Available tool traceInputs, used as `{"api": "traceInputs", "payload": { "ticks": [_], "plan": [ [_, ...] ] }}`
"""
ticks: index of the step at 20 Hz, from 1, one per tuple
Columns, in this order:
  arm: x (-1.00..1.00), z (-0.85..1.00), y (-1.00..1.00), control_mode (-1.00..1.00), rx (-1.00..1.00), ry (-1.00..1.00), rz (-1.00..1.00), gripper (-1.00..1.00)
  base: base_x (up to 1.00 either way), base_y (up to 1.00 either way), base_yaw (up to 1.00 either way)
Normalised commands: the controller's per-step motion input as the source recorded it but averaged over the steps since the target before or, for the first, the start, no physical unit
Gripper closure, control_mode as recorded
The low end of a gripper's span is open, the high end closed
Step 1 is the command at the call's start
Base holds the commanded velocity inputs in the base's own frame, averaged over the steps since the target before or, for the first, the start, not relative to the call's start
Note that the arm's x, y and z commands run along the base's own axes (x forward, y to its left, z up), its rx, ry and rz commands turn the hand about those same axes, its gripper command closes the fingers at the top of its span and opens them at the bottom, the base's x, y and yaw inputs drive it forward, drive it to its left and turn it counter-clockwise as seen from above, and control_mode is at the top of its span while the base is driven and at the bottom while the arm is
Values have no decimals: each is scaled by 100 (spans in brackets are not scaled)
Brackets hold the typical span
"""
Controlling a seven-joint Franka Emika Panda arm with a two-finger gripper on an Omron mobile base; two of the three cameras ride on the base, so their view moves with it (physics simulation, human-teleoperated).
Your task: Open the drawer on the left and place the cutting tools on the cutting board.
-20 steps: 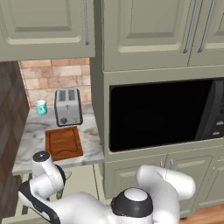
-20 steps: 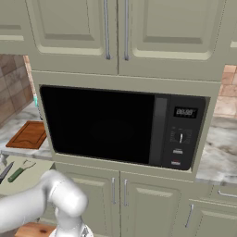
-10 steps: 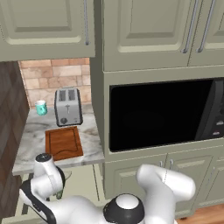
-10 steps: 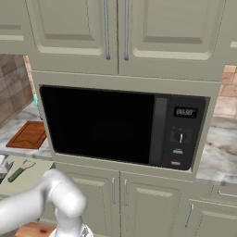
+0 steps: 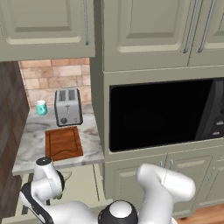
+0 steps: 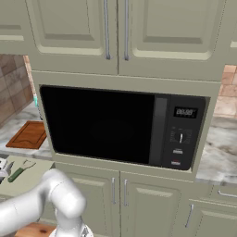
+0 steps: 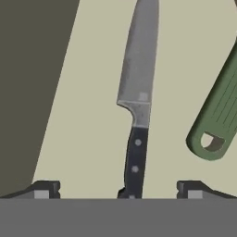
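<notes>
microwave (image 6: 122,125) display (image 6: 184,112) digits blurred, unreadable

Arm reaching low, hand (image 7: 118,189) spread wide

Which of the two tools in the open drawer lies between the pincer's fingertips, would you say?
The knife, with its grey blade and black riveted handle, lies centred between the open pincer tips. The green-handled tool lies off to one side.

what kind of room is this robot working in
A kitchen, rendered rather than real. A built-in microwave sits among pale grey-green cabinets, a toaster and a wooden cutting board stand on a marble counter, and a kitchen knife lies in an open drawer.
</notes>
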Motion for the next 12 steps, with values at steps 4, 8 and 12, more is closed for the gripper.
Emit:
{"api": "traceInputs", "payload": {
  "ticks": [4,8,12],
  "plan": [
    [0,-16,0,-100,0,0,-4,-100,0,0,0],
    [0,-18,0,-100,0,0,-4,-100,0,0,0],
    [0,-22,0,-100,0,0,-4,-100,0,0,0]
  ]
}}
